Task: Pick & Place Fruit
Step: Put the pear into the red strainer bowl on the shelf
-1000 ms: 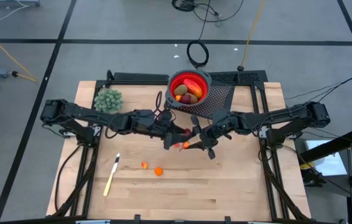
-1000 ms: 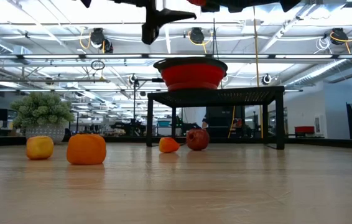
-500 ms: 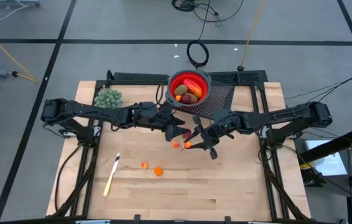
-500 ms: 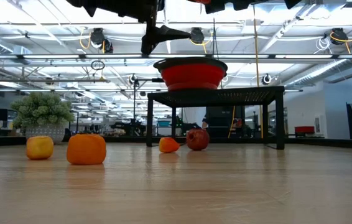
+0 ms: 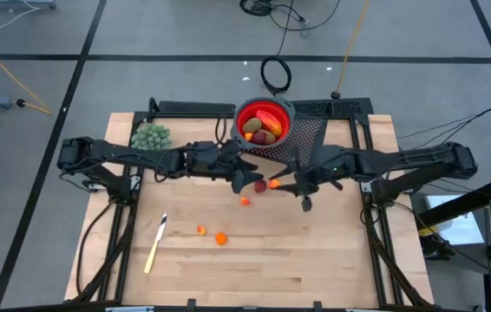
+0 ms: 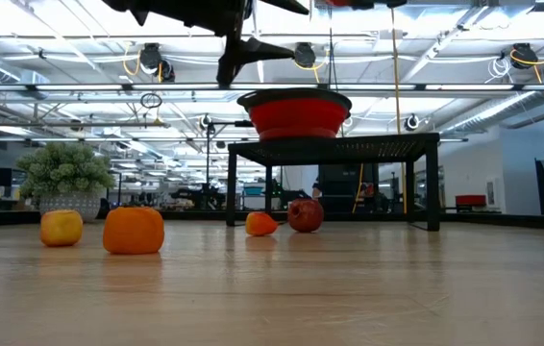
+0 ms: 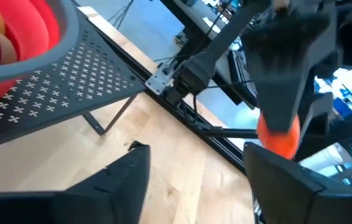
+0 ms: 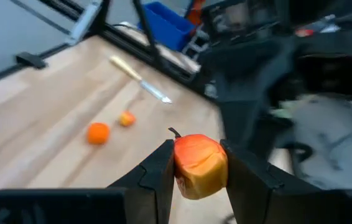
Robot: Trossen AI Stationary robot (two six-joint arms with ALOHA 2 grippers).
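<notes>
Right gripper (image 8: 196, 163) clamps a small orange fruit (image 8: 199, 165), carried mid-air just short of the red bowl (image 5: 264, 121) on the rack. Left gripper (image 7: 194, 180), empty with fingers apart, hovers close beside it. Risk: arms clipping, or the fruit slipping before the bowl. Bowl contents partly hidden; loose orange bits (image 5: 220, 238) remain on the surface (image 5: 315, 260) below.
</notes>
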